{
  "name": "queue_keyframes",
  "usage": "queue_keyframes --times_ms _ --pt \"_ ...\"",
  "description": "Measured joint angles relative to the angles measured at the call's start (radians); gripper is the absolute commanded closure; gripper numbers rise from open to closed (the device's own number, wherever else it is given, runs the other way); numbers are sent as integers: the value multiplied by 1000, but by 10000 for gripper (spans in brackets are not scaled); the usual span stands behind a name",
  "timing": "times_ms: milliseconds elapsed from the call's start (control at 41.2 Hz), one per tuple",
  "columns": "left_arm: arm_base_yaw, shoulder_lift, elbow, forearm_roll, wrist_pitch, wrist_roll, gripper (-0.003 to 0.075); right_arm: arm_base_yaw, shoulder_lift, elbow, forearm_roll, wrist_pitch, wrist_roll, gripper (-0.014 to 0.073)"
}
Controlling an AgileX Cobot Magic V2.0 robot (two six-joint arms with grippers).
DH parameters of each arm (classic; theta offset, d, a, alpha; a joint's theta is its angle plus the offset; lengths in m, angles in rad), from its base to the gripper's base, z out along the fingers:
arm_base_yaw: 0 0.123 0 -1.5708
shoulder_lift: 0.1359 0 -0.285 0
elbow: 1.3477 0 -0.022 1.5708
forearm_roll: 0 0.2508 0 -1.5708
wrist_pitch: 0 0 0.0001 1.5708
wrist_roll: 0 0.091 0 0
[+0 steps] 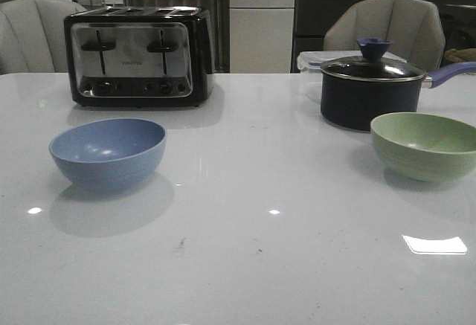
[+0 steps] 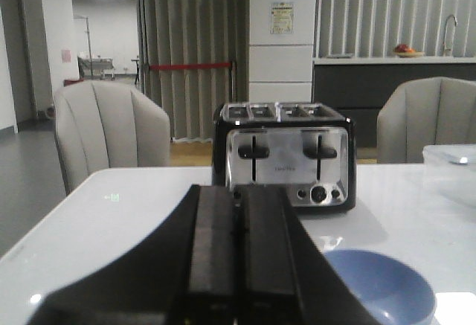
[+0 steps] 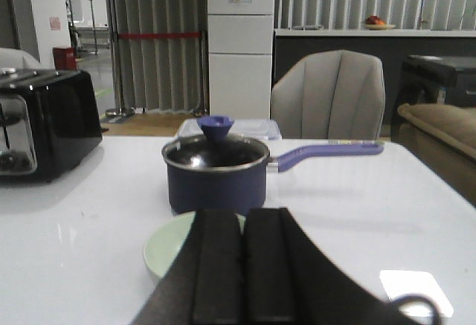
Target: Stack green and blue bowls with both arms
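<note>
Blue bowl (image 1: 108,154) sits upright on the table's (image 1: 245,265) left side, green bowl (image 1: 425,145) on the right, well apart, before the saucepan (image 1: 370,91). Neither is held. Left gripper (image 2: 238,265) is clenched, empty, with blue just ahead; right gripper (image 3: 244,273) likewise, short of green's near rim. Each arm serves its own bowl. Toaster (image 1: 137,56) stands clear behind.
</note>
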Motion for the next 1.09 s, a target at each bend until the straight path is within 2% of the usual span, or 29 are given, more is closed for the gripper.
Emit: queue_keyframes --times_ms 219,389,510,704,1093 --pt "0 38 -270 0 180 0 627 0 16 -276 0 184 0 538" --pt "0 167 -467 0 338 0 627 0 145 -472 0 382 0 538" --pt "0 271 -561 0 460 0 627 0 256 -556 0 511 0 538" --pt "0 397 -573 0 543 0 627 0 412 -573 0 630 0 538" --pt "0 585 -488 0 553 0 612 0 668 -573 0 715 0 518"
